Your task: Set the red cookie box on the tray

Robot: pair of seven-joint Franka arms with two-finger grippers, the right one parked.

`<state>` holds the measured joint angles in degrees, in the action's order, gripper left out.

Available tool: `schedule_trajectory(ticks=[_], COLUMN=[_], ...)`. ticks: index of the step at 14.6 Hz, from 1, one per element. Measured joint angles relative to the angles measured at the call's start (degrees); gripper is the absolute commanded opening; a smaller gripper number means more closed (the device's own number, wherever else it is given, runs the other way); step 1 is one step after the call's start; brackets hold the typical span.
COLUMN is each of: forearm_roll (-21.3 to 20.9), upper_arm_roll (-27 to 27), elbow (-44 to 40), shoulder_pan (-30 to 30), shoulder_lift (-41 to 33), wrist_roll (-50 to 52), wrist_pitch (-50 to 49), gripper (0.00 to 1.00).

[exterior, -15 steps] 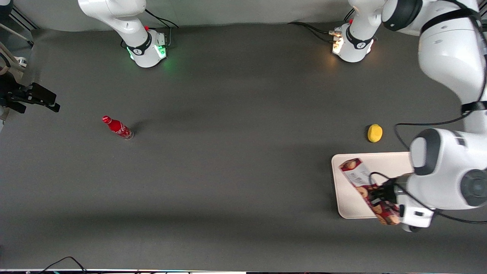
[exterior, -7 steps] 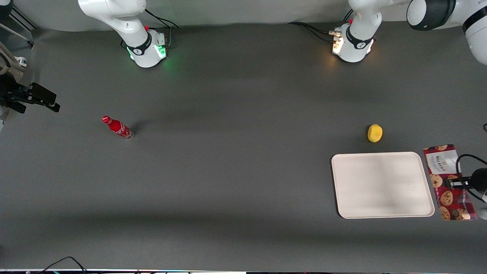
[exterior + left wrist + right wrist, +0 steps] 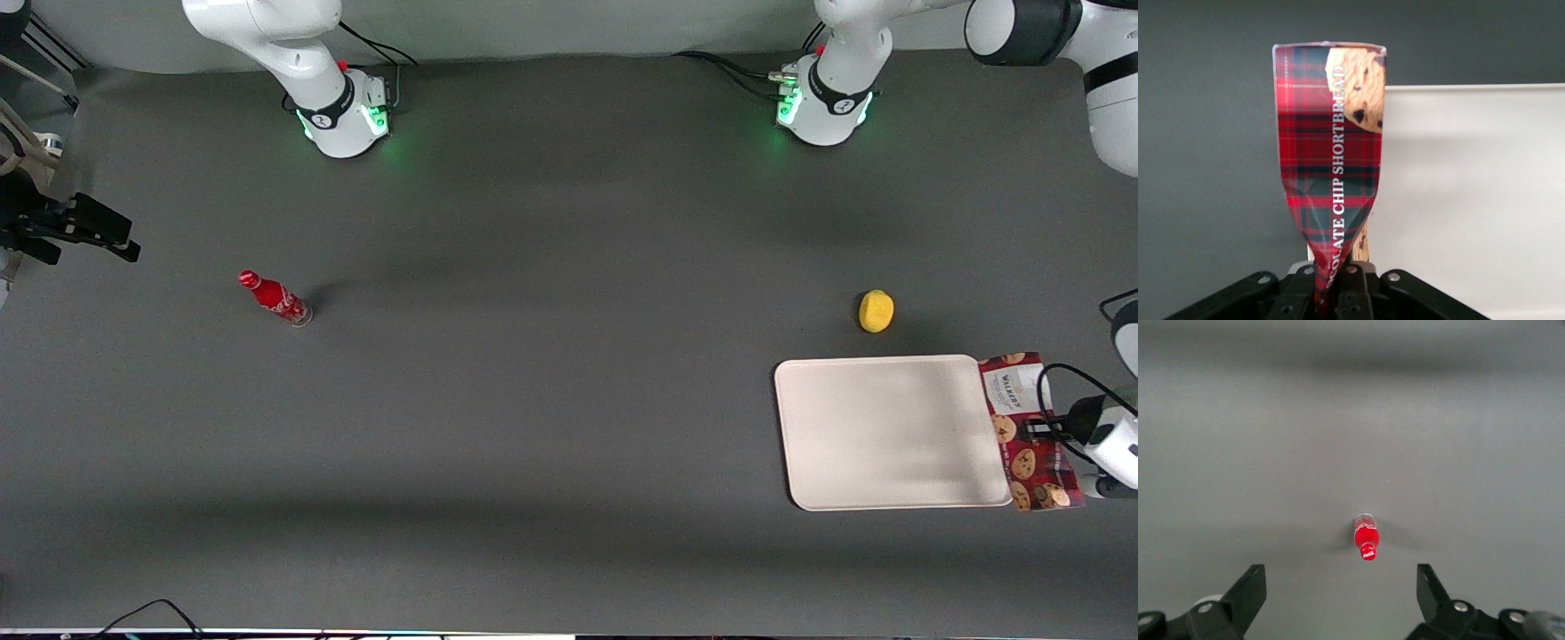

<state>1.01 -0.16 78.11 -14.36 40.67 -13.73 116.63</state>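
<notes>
glossy red cookie box (image 3: 1328, 147) (printed plastic film), matt tray (image 3: 880, 436)

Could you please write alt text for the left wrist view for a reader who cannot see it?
The hand is shut on the red cookie box, which is held above the edge of the cream tray and the grey table.

The red cookie box (image 3: 1027, 433) at the right edge of the front frame is dark-red tartan crossed with darker green-black bands, printed with tan chocolate-chip cookie pictures and a white label near its upper end; in the wrist view the red cookie box (image 3: 1329, 160) carries white lettering along its length. The black gripper (image 3: 1038, 429) is clamped on it, beside the plain cream-white tray (image 3: 889, 433) on the dark grey table (image 3: 533, 400). A yellow ball (image 3: 876, 311) sits above the tray in the frame, and a red bottle (image 3: 274, 298) with white script sits at centre left.
</notes>
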Motion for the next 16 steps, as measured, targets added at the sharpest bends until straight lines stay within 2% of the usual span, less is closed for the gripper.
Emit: schedule_trajectory(ticks=[4,6,10,11,12,16], forearm_roll=[1.92,4.04,4.64,4.68,4.69,4.84], upper_arm_roll=[0.02,-0.01,-0.03,-0.06,-0.10,-0.13], elbow=[8.05,10.19,12.89,13.02,13.02,13.06], shoulder_pan=[-0.99,-0.99,-0.98,-0.97,-0.94,-0.86], shoulder_lift=[-0.62,-0.62,-0.62,-0.62,-0.62,-0.62], wrist_roll=[-0.74,-0.84,-0.98,-1.02,-1.03,-1.07], wrist_pitch=[8.92,10.67,14.54,14.66,14.68,16.16], gripper=[0.00,0.00,0.00,0.38,0.99,1.00])
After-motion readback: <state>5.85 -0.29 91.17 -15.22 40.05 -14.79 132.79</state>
